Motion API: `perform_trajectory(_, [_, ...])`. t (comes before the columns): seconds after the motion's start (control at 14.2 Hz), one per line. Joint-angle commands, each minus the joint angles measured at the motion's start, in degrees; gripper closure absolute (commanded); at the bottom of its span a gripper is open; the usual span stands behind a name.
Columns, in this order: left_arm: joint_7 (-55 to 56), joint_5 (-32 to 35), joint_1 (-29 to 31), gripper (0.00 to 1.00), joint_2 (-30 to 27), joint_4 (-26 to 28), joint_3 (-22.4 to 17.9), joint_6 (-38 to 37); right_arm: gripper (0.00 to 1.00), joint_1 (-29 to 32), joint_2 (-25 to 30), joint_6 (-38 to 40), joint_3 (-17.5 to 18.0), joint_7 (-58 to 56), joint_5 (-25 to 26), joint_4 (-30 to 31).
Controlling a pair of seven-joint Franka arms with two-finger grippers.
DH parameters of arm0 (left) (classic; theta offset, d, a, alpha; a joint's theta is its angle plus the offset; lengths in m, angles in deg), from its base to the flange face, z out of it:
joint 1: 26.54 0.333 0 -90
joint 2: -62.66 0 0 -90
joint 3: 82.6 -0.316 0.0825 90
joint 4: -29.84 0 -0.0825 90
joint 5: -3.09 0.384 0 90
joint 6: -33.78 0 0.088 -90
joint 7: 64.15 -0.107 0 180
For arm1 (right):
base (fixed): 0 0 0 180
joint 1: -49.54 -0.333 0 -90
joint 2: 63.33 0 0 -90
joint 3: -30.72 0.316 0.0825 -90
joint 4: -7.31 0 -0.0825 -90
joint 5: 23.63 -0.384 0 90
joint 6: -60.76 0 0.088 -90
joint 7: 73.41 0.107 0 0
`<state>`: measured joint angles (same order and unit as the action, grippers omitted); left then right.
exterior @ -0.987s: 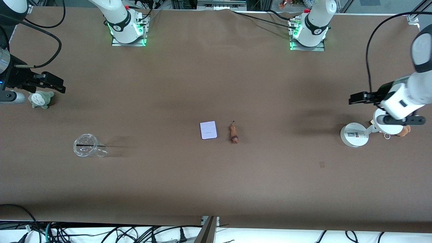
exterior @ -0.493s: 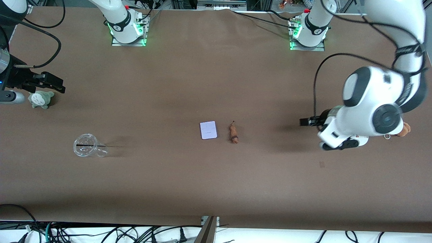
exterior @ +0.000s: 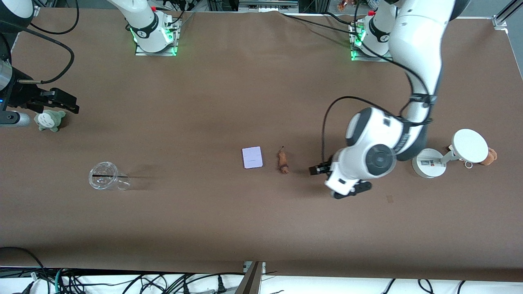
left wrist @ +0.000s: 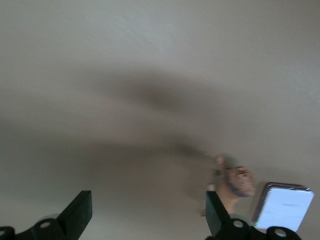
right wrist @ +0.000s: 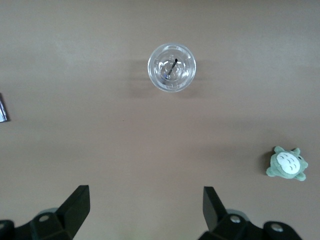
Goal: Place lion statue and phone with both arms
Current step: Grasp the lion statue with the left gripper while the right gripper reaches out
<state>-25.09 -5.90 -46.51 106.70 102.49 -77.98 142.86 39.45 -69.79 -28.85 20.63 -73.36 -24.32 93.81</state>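
Brown cloth is covering the table (exterior: 229, 228), and the phone (exterior: 252, 157) is lying flat near its middle, well away from every edge. Just beside it, toward the left arm's end of the table, the lion statue (exterior: 282, 161) is lying on its side, apart from the phone, with its thin tail pointing toward the edge where the robots' bases stand.

Over the cloth a little past the statue, toward the left arm's end, the left gripper (exterior: 316, 170) is hanging low with its fingers spread wide and nothing between them. In the left wrist view the statue (left wrist: 234, 181) and the phone (left wrist: 284, 207) are showing near one fingertip (left wrist: 214, 212).

At the right arm's end of the table the right arm is waiting, its gripper (exterior: 67, 104) hovering over the grey-green plush (exterior: 48, 120), fingers wide and holding nothing. A clear lidded cup (exterior: 103, 176) with a dark straw is standing nearer the front camera than that plush.

Near the edge at the left arm's end a white round-based stand (exterior: 427, 163) with a disc is standing, and a tan plush (exterior: 489, 156) is peeking out beside the disc.
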Motion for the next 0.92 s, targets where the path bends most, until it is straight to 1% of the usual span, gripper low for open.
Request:
perform_trajectory(0.0, [7.7, -0.5, -5.0, 0.0, 1.8, -2.3, -1.0, 2.4, 0.0, 0.3, -0.6, -0.6, 0.1, 0.1, -1.2, -1.2])
perform_trajectory(0.14, [12.2, -0.2, -7.9, 0.0, 2.6, -2.2, -1.2, 5.2, 0.0, 0.4, -0.7, -0.7, 0.0, 0.2, -1.2, -1.2])
perform_trajectory(0.28, [14.3, -0.2, -9.5, 0.0, 3.9, -1.8, -1.2, 8.0, 0.0, 0.4, -1.1, -0.7, 0.1, 0.2, -1.2, -1.2])
perform_trajectory(0.49, [16.8, -0.1, -12.1, 0.0, 5.1, 0.7, -1.7, 12.4, 0.0, 0.4, -1.5, -0.9, 0.1, 0.3, -1.2, -1.2])
perform_trajectory(0.56, [17.0, 0.5, -12.4, 0.0, 5.7, 0.7, -1.9, 13.5, 0.0, 0.3, -1.5, -1.5, 0.1, 0.3, -1.2, -1.2])
perform_trajectory(0.78, [17.2, 4.8, -12.4, 0.0, 7.5, 0.7, -1.9, 15.5, 0.0, -0.1, -1.9, -2.3, 0.2, 1.2, -1.2, -1.0])
perform_trajectory(0.85, [18.1, 4.9, -12.5, 0.0, 7.7, 0.8, -1.9, 15.9, 0.0, -0.3, -2.1, -2.2, 0.2, 1.2, -1.2, -1.0])
